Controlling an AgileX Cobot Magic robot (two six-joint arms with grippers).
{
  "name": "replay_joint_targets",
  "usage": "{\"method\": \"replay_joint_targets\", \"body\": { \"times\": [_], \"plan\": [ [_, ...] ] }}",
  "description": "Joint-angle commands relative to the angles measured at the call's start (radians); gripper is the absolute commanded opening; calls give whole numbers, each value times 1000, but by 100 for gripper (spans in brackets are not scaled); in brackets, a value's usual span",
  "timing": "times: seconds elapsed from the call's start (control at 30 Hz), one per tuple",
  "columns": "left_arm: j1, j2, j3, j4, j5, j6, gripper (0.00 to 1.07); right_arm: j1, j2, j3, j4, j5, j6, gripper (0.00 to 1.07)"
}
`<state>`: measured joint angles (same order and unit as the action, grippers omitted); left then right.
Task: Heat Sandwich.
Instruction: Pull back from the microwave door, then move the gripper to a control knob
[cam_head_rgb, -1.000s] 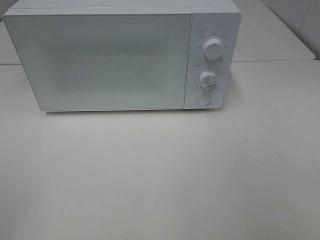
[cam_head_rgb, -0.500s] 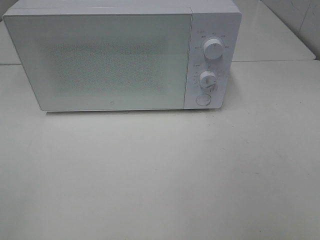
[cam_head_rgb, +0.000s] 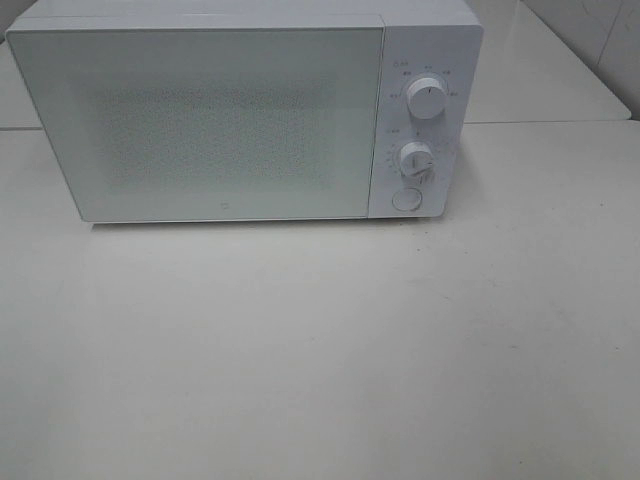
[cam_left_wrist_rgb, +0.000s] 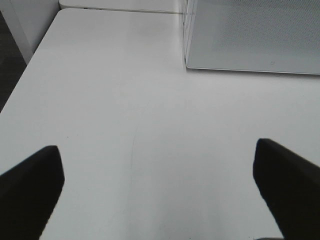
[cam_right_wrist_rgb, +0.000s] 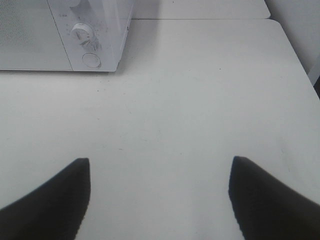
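Observation:
A white microwave (cam_head_rgb: 240, 115) stands at the back of the table with its door shut; two knobs (cam_head_rgb: 428, 100) and a round button (cam_head_rgb: 405, 199) sit on its right panel. It also shows in the left wrist view (cam_left_wrist_rgb: 250, 35) and the right wrist view (cam_right_wrist_rgb: 65, 32). The sandwich and its pink plate are out of view. My left gripper (cam_left_wrist_rgb: 160, 195) is open and empty above bare table. My right gripper (cam_right_wrist_rgb: 160, 197) is open and empty above bare table. Neither gripper shows in the exterior high view.
The white table (cam_head_rgb: 320, 350) runs in front of the microwave. Its left edge (cam_left_wrist_rgb: 20, 75) and right edge (cam_right_wrist_rgb: 300, 60) show in the wrist views. A second white table (cam_head_rgb: 540, 70) stands behind.

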<state>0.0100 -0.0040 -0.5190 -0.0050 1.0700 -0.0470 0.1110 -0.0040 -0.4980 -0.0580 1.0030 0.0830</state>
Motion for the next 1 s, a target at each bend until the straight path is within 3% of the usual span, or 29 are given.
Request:
{"method": "replay_joint_targets", "body": {
  "times": [0.03,1.0],
  "plan": [
    [2,-24,1,-11,1,3,98,-7,-28,0,-2,-7,-11,74],
    [2,-24,1,-11,1,3,98,-7,-28,0,-2,-7,-11,74]
  ]
}}
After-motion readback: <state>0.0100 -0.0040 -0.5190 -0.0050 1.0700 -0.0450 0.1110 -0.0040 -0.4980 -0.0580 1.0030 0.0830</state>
